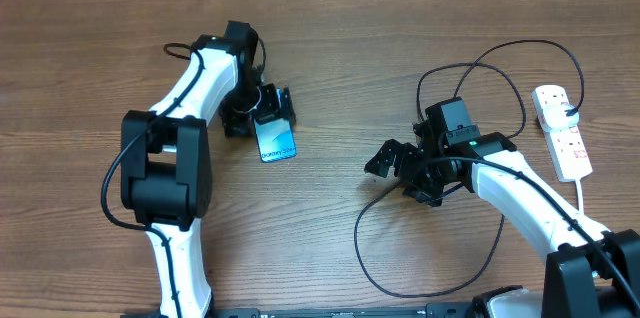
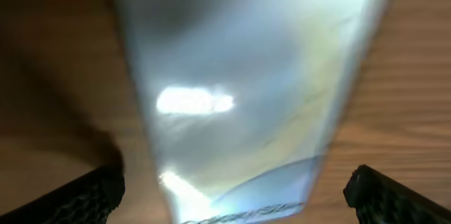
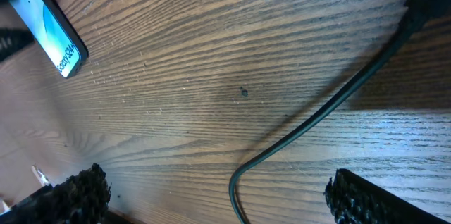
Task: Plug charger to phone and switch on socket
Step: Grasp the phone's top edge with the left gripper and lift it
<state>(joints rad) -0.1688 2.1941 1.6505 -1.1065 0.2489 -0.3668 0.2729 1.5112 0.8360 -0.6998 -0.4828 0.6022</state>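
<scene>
My left gripper (image 1: pixel 262 113) splays astride the phone (image 1: pixel 276 142); at three o'clock, right gripper (image 1: pixel 398 173) gapes over the charger (image 3: pixel 317 109), seemingly empty. Closing here pinches cable, not plug.

In the left wrist view the phone (image 2: pixel 232 90) is a blur to us. Its upper end runs off the top edge, and the print at the bottom is unreadable. From overhead, its upper end is hidden under the left claw (image 1: pixel 262 111). The charger (image 3: pixel 317 110) leaves the right wrist view at two edges; we cannot find its plug tip. The socket (image 1: pixel 562 130) switches are too small to read.
</scene>
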